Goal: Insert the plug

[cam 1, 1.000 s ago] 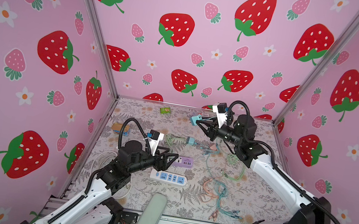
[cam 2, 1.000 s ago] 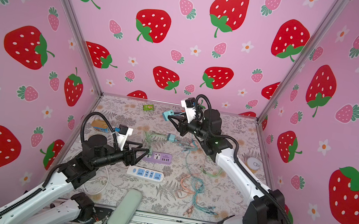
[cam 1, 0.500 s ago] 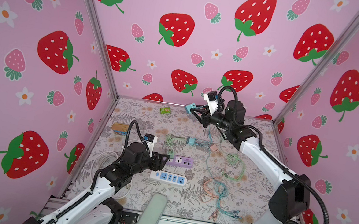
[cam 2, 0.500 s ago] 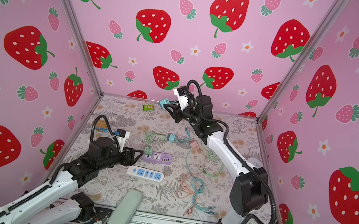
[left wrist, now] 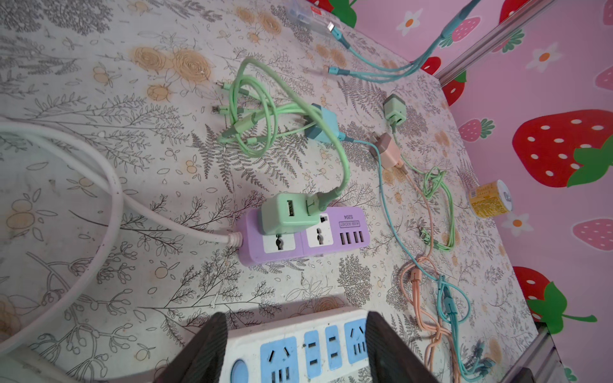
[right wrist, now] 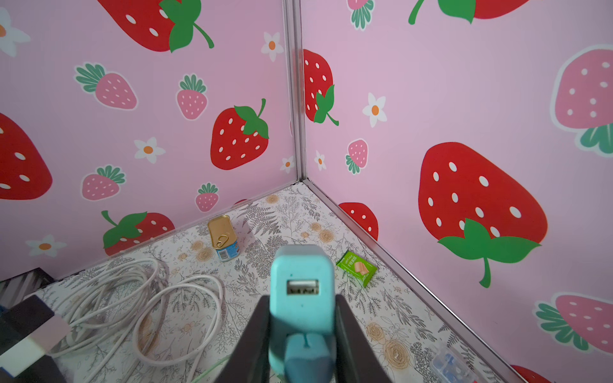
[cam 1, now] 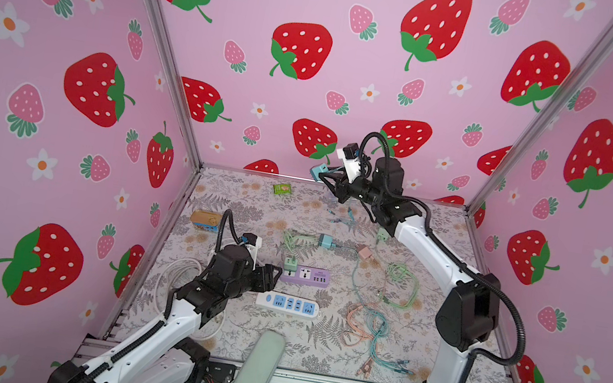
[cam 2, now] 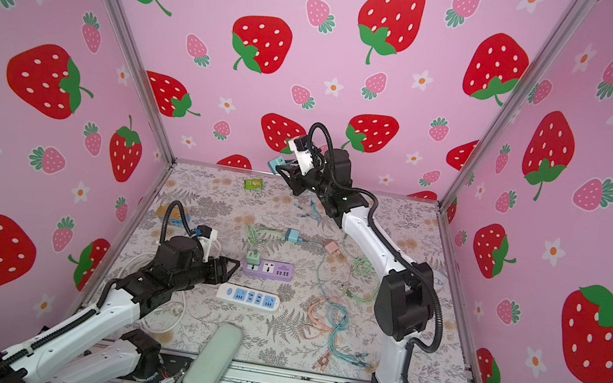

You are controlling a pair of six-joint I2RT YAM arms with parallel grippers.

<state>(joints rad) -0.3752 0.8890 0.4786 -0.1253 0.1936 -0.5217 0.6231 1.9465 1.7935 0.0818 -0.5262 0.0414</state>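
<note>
**Item 1. Blue charger plug** (right wrist: 300, 265). Clamped in my right pincer (right wrist: 302, 298), jaws closed on its two flanks, USB port facing the wrist camera. In both top views it is held high near the back wall, well apart from any socket. Prongs are not visible, so I cannot tell which way they point.

**Item 2. Left pincer** (left wrist: 295, 316). Jaws well apart, holding nothing. It is poised over the white power strip (cam 1: 288, 304), near the purple power strip (left wrist: 298, 238).

**Item 3. Sockets.** On the purple strip a green charger (left wrist: 287, 214) stands plugged in at the cord end, and the socket panel (left wrist: 319, 232) next to it is free. The white strip carries no plug.

**Handling note (my judgement).**
- Lower the plug over a free socket.
- Turn the wrist until the prongs face straight down, square them with the slots, then press vertically.
- Use the left pincer to pin the chosen strip to the tabletop (cam 1: 251, 208), or it may skid.
- Keep clear of the loose cables (cam 1: 366, 329).
</note>
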